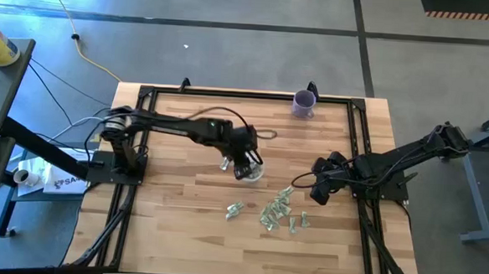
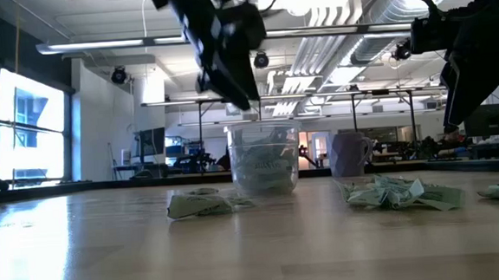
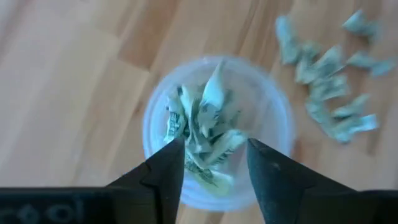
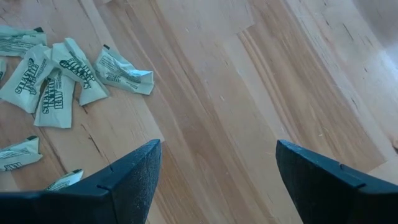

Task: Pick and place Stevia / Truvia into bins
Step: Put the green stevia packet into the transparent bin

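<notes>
Sachets (image 3: 202, 134) fill my cup (image 1: 252, 172); my left claw (image 3: 214, 163) hangs open above, maybe empty; right claw (image 4: 214, 180) waits open.

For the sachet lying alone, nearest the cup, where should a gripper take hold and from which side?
Come straight down on the lone sachet. It sits crumpled up off the table, so its raised body offers purchase: pinch across its short width. It sits apart from the pile, leaving room for the fingers on either side.
</notes>
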Robot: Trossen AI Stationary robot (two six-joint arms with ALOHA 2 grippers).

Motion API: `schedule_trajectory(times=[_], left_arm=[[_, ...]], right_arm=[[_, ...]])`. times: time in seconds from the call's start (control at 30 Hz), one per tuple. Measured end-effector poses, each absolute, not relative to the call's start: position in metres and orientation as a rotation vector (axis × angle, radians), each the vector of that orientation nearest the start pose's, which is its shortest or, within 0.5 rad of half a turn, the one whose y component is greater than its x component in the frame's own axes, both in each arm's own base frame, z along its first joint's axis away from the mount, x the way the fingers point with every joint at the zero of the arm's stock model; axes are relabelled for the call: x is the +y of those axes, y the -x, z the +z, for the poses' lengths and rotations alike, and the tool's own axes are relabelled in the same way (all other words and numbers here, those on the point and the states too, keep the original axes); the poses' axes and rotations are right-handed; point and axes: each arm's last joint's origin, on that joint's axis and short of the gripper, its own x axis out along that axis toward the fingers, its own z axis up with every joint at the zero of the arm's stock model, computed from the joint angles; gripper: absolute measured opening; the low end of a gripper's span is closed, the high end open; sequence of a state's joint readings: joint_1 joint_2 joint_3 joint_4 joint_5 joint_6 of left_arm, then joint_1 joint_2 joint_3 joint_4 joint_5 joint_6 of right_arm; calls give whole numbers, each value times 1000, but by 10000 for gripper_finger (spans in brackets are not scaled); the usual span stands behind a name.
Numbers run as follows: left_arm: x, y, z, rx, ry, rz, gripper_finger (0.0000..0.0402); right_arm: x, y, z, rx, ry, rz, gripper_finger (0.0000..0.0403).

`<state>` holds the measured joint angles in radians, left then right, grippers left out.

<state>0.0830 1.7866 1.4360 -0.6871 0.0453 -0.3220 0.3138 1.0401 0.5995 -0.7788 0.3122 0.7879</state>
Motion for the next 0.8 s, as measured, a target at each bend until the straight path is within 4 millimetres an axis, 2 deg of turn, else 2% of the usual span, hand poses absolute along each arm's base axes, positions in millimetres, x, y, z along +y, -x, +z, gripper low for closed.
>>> schedule_trajectory(times=[0.1,0.2,0.3,0.37,0.5,0.67,0.8], left_arm=[[30,-352,275,1091,353,299,215],[36,-333,275,1188,371,442,213],[48,-323,263,1248,422,538,208],[54,-321,248,1272,455,562,207],[55,-328,210,1280,512,554,214],[56,-334,179,1339,570,569,238],[57,-341,166,1334,596,580,261]], right_arm=[[43,-161,191,1074,-320,-445,307],[42,-160,191,1078,-311,-452,307],[40,-160,191,1078,-306,-469,307],[37,-161,191,1077,-310,-487,307],[30,-162,191,1080,-307,-507,307],[24,-162,191,1103,-306,-499,307],[22,-163,190,1114,-311,-493,307]])
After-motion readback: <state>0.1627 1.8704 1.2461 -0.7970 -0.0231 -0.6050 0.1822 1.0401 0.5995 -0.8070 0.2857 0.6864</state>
